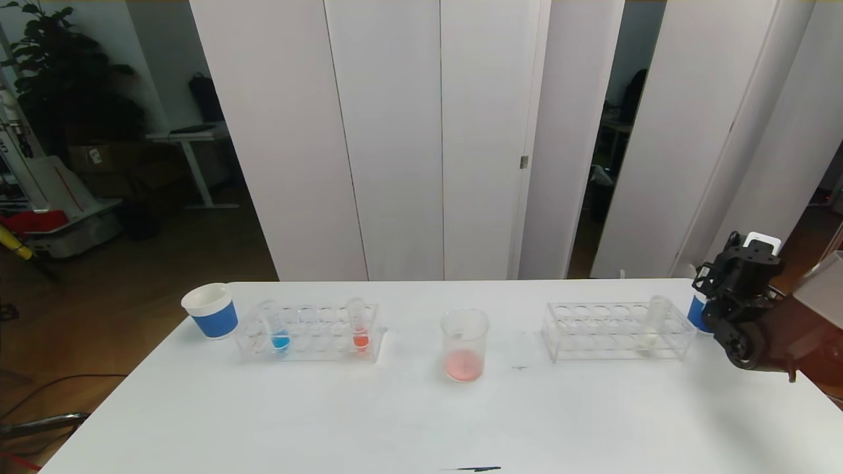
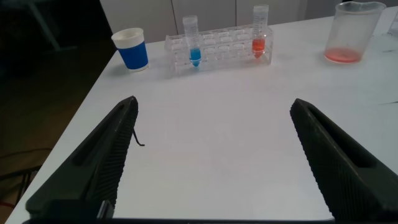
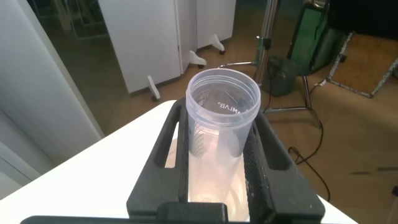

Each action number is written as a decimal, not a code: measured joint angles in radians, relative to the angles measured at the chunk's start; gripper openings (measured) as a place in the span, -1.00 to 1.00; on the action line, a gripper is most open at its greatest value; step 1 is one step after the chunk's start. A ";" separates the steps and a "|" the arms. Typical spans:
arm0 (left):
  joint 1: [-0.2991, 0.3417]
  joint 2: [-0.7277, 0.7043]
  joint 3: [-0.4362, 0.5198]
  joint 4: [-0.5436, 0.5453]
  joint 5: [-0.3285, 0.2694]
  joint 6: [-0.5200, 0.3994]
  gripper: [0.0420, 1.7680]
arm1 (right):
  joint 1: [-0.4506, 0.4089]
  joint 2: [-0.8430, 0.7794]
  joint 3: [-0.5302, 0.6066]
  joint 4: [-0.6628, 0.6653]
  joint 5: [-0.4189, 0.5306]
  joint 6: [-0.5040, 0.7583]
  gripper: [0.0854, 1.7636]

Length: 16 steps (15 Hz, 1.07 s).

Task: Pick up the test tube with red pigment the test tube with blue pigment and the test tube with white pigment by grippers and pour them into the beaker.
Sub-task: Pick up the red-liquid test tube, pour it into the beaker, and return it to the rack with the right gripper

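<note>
The left claw (image 2: 217, 165) is held wide open and empty, fairly high over the near part of the table (image 1: 329, 421). The blue tube (image 2: 194, 42) is seen straight ahead of it, well apart, in the left rack (image 2: 217, 46). That tube stands upright, its long axis vertical and its mouth up, with the blue liquid at the bottom. A red tube (image 2: 260, 31) is parked upright near the other end of the same rack.

The right claw (image 3: 219, 118) is clenched on a clear tube (image 3: 224, 134) out by the table's right end. This tube is viewed down its open mouth, and its contents cannot be made out. The white tube (image 1: 654, 322) is lodged upright in the right rack (image 1: 593, 332), just beside that claw but not touching it.

The beaker (image 1: 465, 345) stands between the two racks with pink-red liquid already in it. The blue tube is judged the left arm's job, since that arm is nearer. A forward reach is called for, with the open fingers brought to either side of the upright glass above the rack.
</note>
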 joint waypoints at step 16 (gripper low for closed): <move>0.000 0.000 0.000 0.000 0.000 0.000 0.98 | -0.003 -0.095 0.058 0.008 0.008 -0.035 0.99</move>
